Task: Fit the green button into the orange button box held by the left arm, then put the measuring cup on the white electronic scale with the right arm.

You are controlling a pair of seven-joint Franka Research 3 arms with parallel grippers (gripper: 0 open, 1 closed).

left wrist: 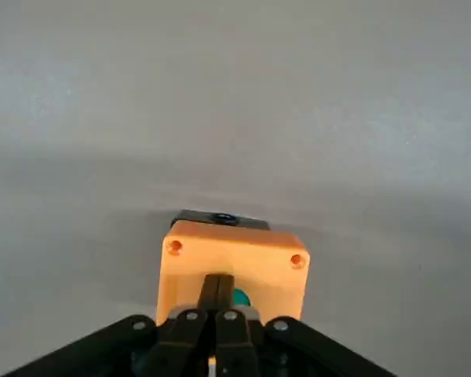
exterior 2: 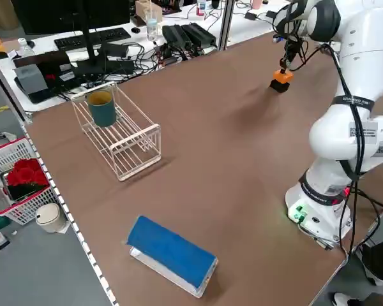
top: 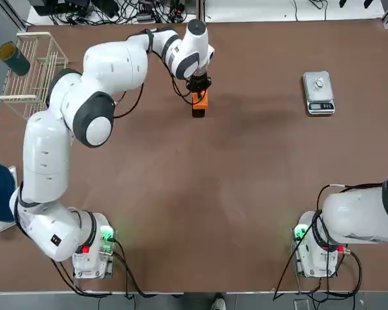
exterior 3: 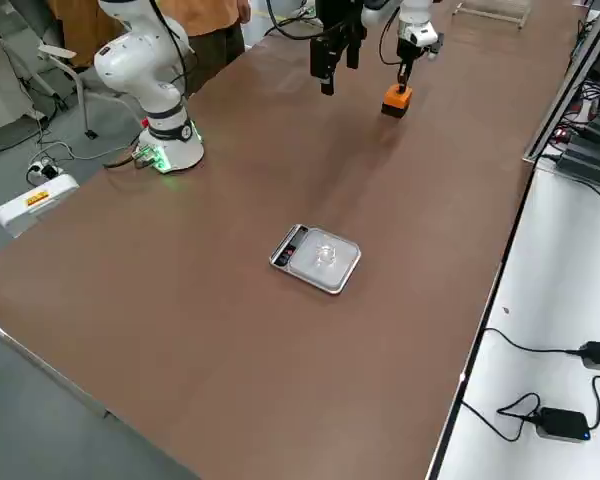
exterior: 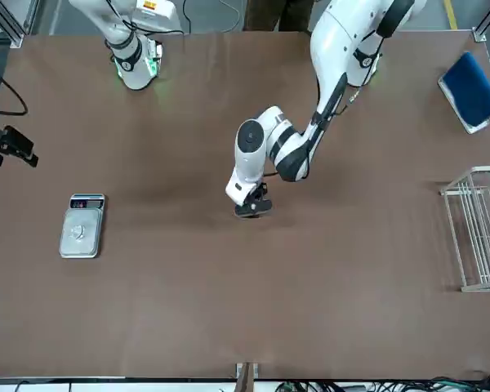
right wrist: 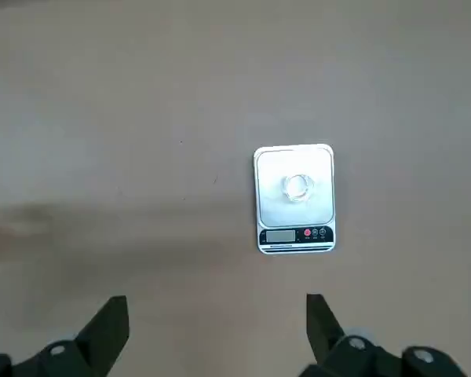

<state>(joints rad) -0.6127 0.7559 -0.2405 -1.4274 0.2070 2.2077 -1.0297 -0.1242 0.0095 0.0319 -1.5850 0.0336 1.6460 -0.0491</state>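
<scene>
Two jobs in this task, and going by how things sit, both look basically done. The left gripper (left wrist: 216, 314) has its jaws clenched tight, tips pressed down on top of the orange button box (top: 199, 99), and in the left wrist view a sliver of the green button (left wrist: 240, 298) peeks out right beside the tips, seated in the box's top face. So I'd call this the tail end of the fitting step: the button looks in, cap facing up, stem axis running straight down into the box. The box itself stands upright on the table (top: 246, 194), with something small and dark tucked against it.

Well off to one side of the box sits the white electronic scale (top: 318, 93), display end toward the robot, long axis running away from it. The measuring cup (right wrist: 297, 187) already rests upright on its plate. The right gripper (right wrist: 216, 330) hovers high, near its own base, jaws wide apart and empty.

Next move, I'd guess: just lift the left arm clear without tipping the box.
</scene>
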